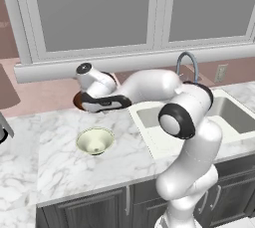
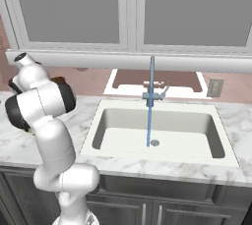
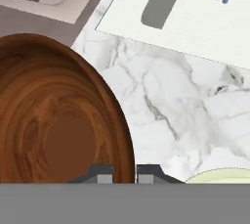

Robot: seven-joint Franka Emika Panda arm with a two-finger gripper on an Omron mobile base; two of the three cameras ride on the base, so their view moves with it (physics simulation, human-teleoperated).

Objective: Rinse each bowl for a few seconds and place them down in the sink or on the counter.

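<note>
The dark reddish-brown bowl (image 3: 53, 115) takes up the left of the hand view, and my gripper (image 3: 125, 173) is shut on its right rim, one fingertip inside and one outside. From the left base view the same bowl (image 1: 78, 100) peeks out under the hand, with the gripper (image 1: 85, 104) at the back of the counter (image 1: 60, 157), left of the sink (image 1: 149, 117). Whether the bowl is off the marble I cannot tell. The pale cream bowl (image 1: 94, 141) stands upright on the counter nearer the front; its rim (image 3: 219, 175) shows at the hand view's bottom right.
Water runs in a thin blue stream (image 2: 148, 121) from the grey gooseneck faucet (image 2: 151, 79) down to the drain (image 2: 155, 143). A wall and window sill (image 1: 60, 67) stand close behind the hand. A wall socket (image 2: 214, 87) sits right of the faucet.
</note>
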